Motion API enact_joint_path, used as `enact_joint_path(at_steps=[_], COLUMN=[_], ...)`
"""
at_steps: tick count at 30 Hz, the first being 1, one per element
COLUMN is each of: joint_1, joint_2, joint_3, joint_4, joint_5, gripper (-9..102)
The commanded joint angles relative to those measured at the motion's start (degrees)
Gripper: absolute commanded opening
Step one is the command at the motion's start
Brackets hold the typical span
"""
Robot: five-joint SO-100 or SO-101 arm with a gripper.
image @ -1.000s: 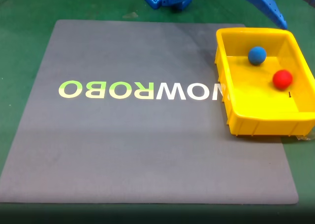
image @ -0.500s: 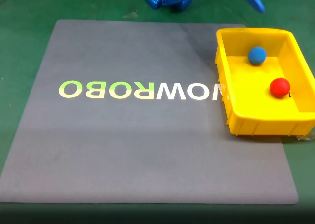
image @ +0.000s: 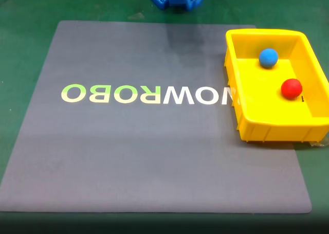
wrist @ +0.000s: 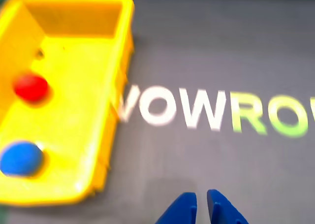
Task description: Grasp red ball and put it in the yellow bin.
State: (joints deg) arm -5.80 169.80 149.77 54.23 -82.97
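- i see the red ball point(image: 291, 88) resting inside the yellow bin point(image: 232, 85), apart from the blue ball point(image: 268, 57).
- wrist view: my pincer point(wrist: 202, 208), tips nearly pressed together and empty, hangs over the grey mat point(wrist: 221, 51), well right of the bin.

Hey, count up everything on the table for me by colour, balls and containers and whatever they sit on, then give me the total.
Red: 1, the red ball in the yellow bin
Blue: 1, the blue ball in the same bin
Yellow: 1, the bin itself
Grey: 1, the mat with lettering
Total: 4
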Motion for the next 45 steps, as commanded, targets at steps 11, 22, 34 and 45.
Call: enact_joint_path(at_steps=[11,22,34,45], joint_1=[7.6,8.5,9.7,9.8], joint_2=[20.7,20.7,20.7,20.7], joint_3=[16.4,27.9,27.9,27.9], joint_4=[16.3,19.3,20.7,20.7], joint_5=[0.7,1.0,1.6,1.8], gripper=[0,0,0,0])
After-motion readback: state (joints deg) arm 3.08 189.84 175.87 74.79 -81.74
